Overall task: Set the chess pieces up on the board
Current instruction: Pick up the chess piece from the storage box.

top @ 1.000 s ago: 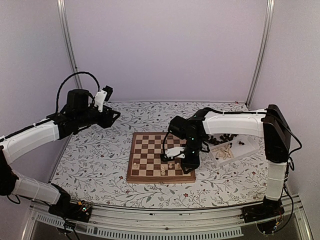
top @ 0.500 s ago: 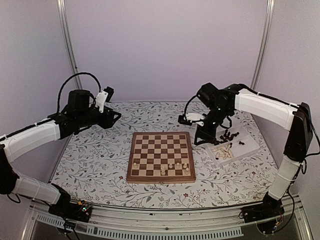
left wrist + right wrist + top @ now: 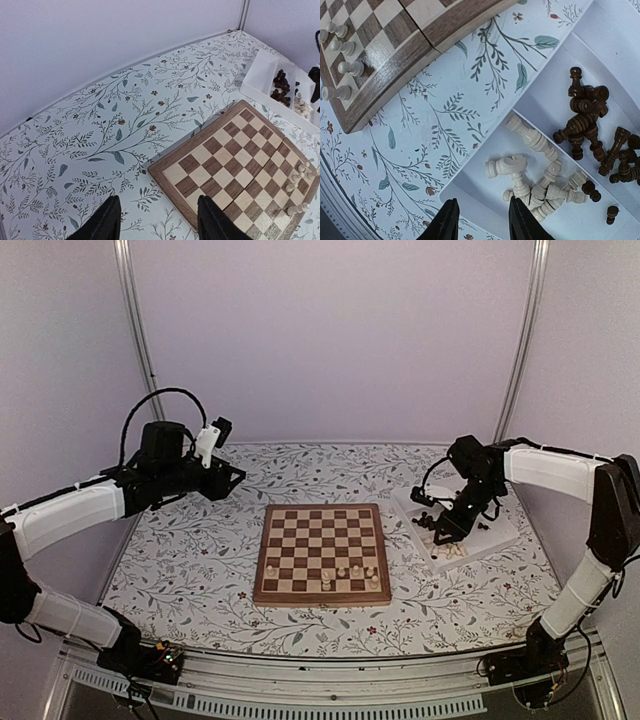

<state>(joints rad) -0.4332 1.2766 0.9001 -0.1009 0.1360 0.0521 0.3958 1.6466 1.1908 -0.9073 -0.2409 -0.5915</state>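
Floral cloth (image 3: 180, 560) carries the board (image 3: 320, 552); right of it the right gripper (image 3: 481, 222) hangs spread over tangled pale chess pieces (image 3: 540, 190) in the tray (image 3: 615, 35), where a close may snag two; left gripper (image 3: 157, 222) likewise released

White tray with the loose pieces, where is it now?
In the top view the white tray sits right of the board, apart from it, with the right hand hovering over it.
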